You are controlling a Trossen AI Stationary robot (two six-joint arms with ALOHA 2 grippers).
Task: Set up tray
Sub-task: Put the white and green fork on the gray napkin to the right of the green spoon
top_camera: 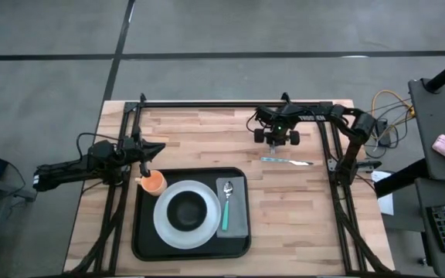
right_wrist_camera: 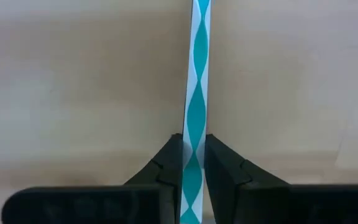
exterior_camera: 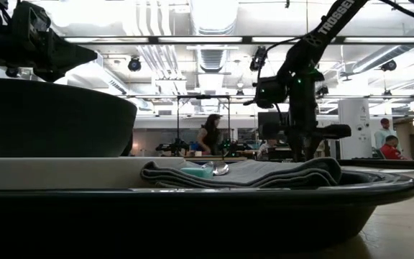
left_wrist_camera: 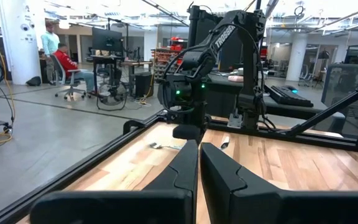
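Tray (top_camera: 141,245) sat at lower centre holding a plate (top_camera: 163,225), while the right gripper (right_wrist_camera: 192,163) pinched a striped knife (right_wrist_camera: 197,93) and the left gripper (left_wrist_camera: 199,163) was nearly closed, empty.

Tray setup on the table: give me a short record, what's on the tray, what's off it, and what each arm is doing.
tray: large black rectangular tray on the wooden table
centre: black bowl on round white plate
beside plate: teal-handled spoon on folded grey napkin
tray corner: small orange cup
off tray: thin teal-and-white striped utensil
left gripper: near the cup, fingers shut, empty
right gripper: fingers closed on the utensil
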